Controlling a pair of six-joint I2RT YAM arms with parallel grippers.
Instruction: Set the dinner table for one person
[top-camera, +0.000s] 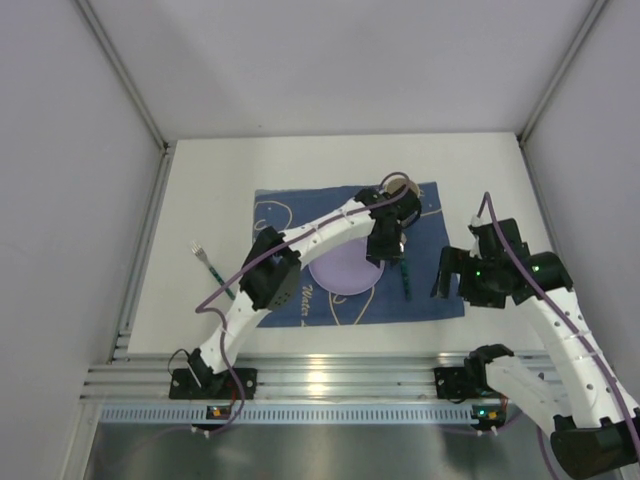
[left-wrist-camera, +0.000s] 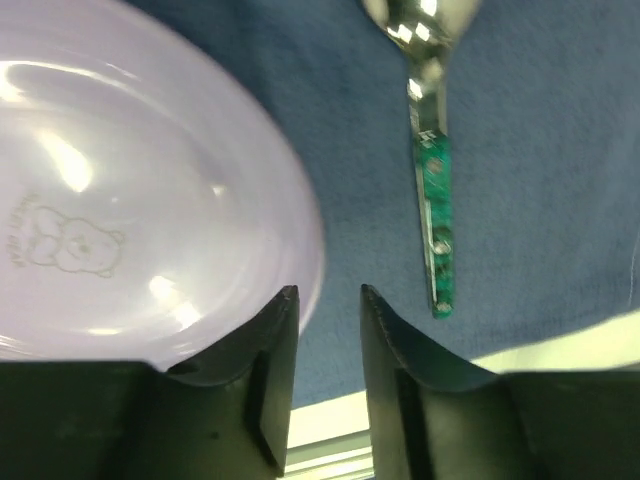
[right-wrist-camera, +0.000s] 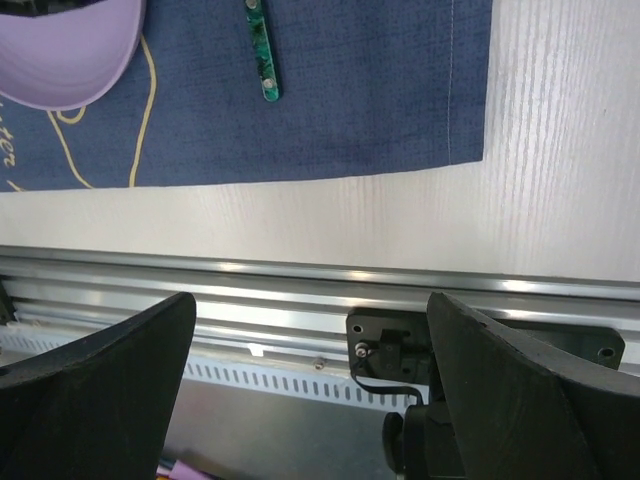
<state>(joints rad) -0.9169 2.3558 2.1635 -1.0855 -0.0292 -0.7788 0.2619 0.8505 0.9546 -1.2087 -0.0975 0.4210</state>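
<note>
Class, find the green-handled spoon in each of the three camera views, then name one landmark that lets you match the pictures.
Top external: the spoon lies on the blue placemat, right of centre.
Left wrist: spoon upper right, bowl at the top edge, handle pointing down.
Right wrist: only the spoon handle's end shows, at the top edge, left of centre.
Shared landmark: the lilac plate, left of the spoon in every view.

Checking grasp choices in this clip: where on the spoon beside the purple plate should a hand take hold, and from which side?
Take the spoon by its green handle, midway, from straight above, closing across its narrow width. It lies flat on the placemat, clear of the purple plate, so both sides are free. The handle is straight and slim, while the rounded bowl would likely slip.
</note>
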